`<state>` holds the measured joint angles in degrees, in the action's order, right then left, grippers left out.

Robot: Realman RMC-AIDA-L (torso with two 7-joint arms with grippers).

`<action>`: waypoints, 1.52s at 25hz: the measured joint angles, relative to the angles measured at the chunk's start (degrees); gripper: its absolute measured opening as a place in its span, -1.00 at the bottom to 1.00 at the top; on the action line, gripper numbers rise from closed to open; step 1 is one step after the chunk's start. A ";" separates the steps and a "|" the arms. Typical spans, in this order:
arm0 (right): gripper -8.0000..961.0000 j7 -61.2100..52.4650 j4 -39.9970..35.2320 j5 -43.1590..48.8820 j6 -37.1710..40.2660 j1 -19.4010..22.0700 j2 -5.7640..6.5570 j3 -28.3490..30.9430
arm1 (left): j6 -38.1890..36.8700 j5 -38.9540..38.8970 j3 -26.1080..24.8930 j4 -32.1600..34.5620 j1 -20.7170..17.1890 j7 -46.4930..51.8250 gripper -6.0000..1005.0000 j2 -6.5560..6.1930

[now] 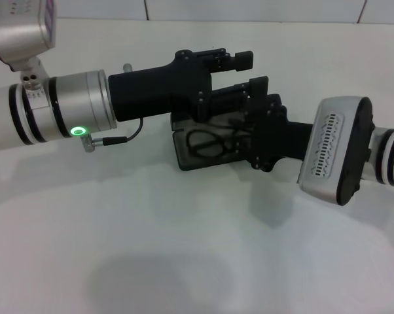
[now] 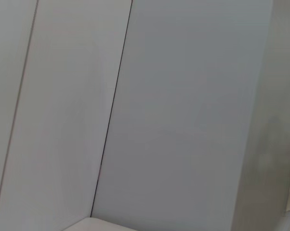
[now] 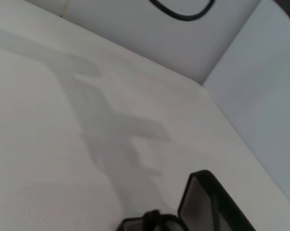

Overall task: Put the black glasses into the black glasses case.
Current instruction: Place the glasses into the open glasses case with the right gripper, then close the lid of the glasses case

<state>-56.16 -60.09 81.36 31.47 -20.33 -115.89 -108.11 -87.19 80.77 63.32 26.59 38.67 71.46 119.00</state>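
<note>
In the head view, the black glasses case is seen lying open on the white desk, its grey tray turned upward, and the black glasses are seen resting inside that tray, their long axis running along the length of the case, across the robot's front. The left pincer is held above the far edge of the case, reaching in from the left; its fingers appear parted with nothing between them, though this is judged from a partial sight. The right pincer is brought in from the right, directly over the right end of the case and just at the glasses; whether it is clenched or released cannot be told, since the fingers are lost against the dark case. The right arm is judged the nearer to the glasses, which lie just leftward of it. In the left wrist view, only wall panels are shown. In the right wrist view, the raised lid of the case and a piece of the frame are caught at the edge, with the desk beyond.
</note>
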 joint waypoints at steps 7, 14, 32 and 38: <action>-0.50 -0.40 0.13 0.02 2.59 0.09 0.19 0.18 | 0.00 0.00 -0.05 0.05 0.17 0.74 0.16 0.00; -0.50 -0.03 -2.80 -0.41 3.56 2.73 0.31 0.81 | 0.36 0.00 -0.07 0.04 -0.11 0.78 0.17 -0.05; -0.49 -4.83 27.50 3.11 60.55 0.57 4.25 52.22 | 32.76 1.35 8.71 -0.89 4.64 5.58 0.19 0.79; -0.25 -3.11 27.55 5.07 58.99 1.75 2.84 52.66 | 37.54 1.41 13.67 -0.80 4.84 6.46 0.20 0.87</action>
<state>-59.26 -32.54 86.43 90.46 -18.58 -113.04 -55.45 -49.65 82.18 77.00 25.78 43.51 77.92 119.87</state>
